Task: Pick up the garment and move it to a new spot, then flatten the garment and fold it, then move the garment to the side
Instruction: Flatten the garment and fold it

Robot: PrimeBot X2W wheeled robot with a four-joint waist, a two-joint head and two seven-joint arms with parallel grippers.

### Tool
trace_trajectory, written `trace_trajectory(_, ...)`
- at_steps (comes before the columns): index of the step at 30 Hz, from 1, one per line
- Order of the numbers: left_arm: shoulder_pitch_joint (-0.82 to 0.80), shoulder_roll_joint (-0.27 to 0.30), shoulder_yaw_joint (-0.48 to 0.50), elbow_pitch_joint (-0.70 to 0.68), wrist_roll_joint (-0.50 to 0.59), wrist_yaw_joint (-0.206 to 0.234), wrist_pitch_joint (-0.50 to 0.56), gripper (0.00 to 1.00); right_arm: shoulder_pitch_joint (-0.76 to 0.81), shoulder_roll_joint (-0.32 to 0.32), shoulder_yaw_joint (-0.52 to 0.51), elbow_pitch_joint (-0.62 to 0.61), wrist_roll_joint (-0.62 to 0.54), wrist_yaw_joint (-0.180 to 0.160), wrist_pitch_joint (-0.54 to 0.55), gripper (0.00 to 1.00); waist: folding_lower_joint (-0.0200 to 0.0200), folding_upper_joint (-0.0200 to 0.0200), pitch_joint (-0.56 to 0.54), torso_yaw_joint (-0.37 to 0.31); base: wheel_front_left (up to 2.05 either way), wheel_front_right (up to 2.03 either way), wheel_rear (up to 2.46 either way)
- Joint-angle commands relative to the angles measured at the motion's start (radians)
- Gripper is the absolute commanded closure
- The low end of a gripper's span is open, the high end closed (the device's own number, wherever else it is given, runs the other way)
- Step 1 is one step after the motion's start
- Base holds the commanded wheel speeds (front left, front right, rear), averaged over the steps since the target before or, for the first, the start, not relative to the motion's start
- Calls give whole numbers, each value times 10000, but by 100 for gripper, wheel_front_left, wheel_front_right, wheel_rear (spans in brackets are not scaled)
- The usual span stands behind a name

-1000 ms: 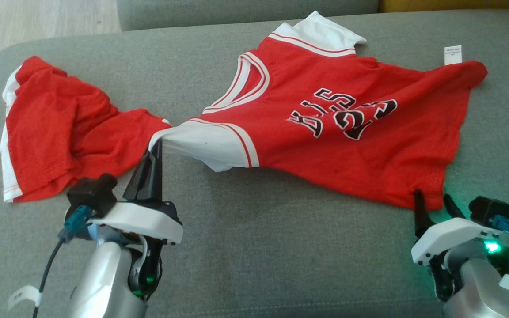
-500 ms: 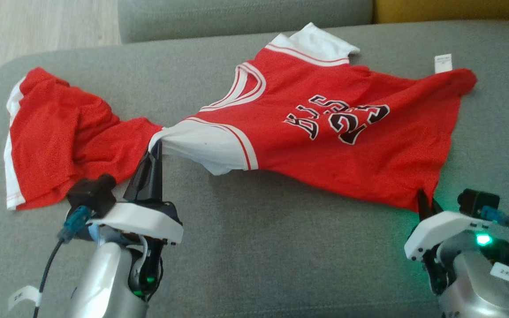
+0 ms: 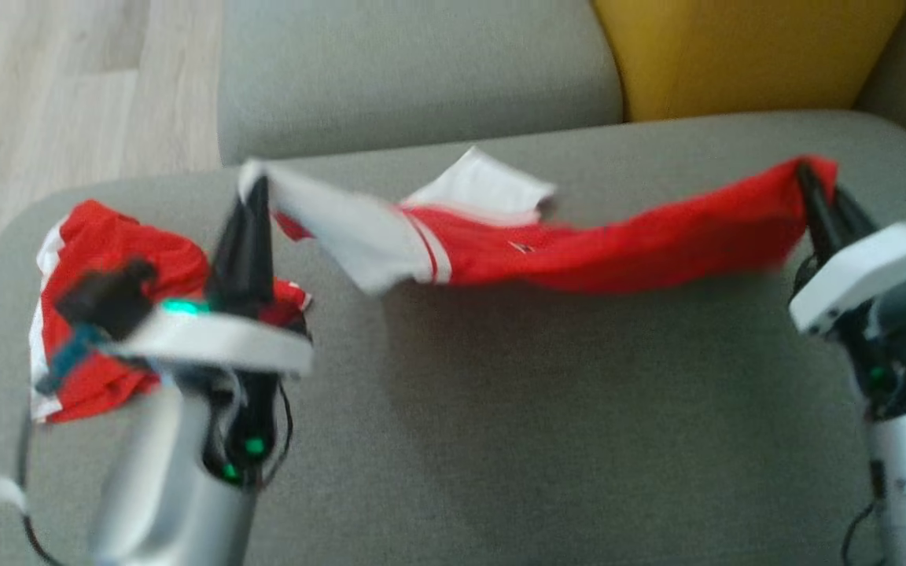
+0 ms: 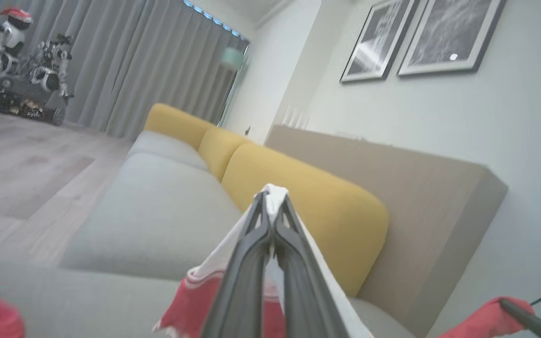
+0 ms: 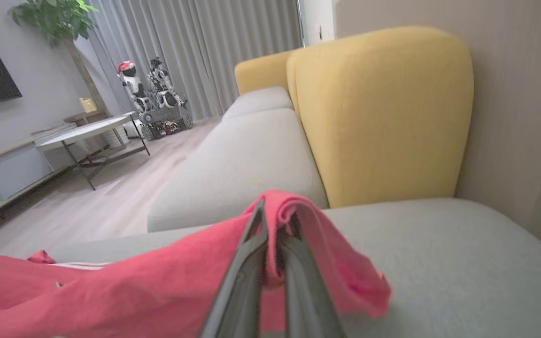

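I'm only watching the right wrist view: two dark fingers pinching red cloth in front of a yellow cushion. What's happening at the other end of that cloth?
Observer: In the head view the left gripper is shut on the white sleeve edge of the jersey. The cloth sags from there to the right gripper, over the grey seat.
Operator: Is that the only clothing there?
Observer: No. A second red and white garment lies crumpled on the seat at the robot's left, beyond the left wrist.
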Motion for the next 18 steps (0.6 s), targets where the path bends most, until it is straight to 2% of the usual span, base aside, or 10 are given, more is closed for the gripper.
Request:
trace_trajectory(1,-1069,86,459,-801,-333,51,229,100,-821,-238,153,-833,169,-9,404,100,0,0,-301,28,0,0,0)
trace_trajectory(10,-1888,86,717,-2725,-1676,815,1491,100,-1665,-488,-424,-2291,393,-9,2129,100,0,0,-934,93,0,0,0)
trace_trajectory(18,-1862,86,1120,-4450,-2739,2307,2499,100,-1652,-272,-1428,-3847,268,-9,4456,100,0,0,-1020,46,0,0,0)
